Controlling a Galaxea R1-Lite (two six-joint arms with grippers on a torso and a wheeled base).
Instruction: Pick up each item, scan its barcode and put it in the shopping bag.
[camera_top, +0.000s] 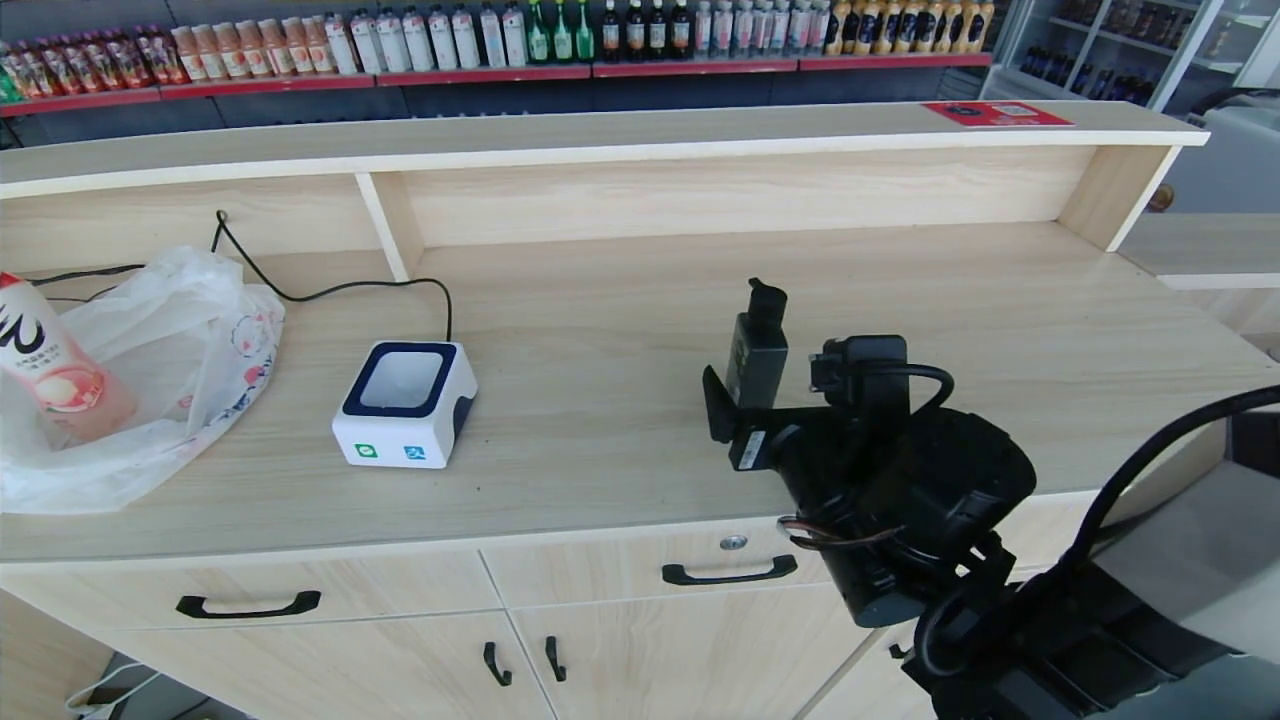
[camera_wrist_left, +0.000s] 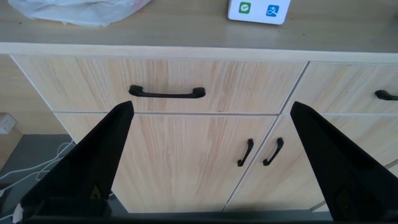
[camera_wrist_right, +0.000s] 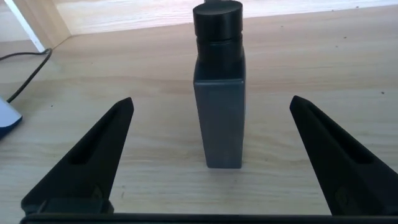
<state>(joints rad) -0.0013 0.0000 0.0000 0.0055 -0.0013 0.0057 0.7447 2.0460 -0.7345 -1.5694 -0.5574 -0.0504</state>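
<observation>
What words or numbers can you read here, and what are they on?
Nothing reads clearly.
Scanner: two little picture signs, green and blue, no words.
Pink bottle in the shopping bag: label cut off and blurred.
Red sign on the counter ledge: too small.
Shelf bottles: too small.
Dark bottle: no print showing.

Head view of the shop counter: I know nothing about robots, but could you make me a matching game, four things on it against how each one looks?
Things:
1. scanner
2. shopping bag
3. square bottle
4. drink bottle

Looks:
A. pink and white
B. grey with a black cap, standing upright
C. white box with a dark blue rim and a cable
D. crumpled and translucent

Pairs: 1-C, 2-D, 3-B, 4-A
</observation>
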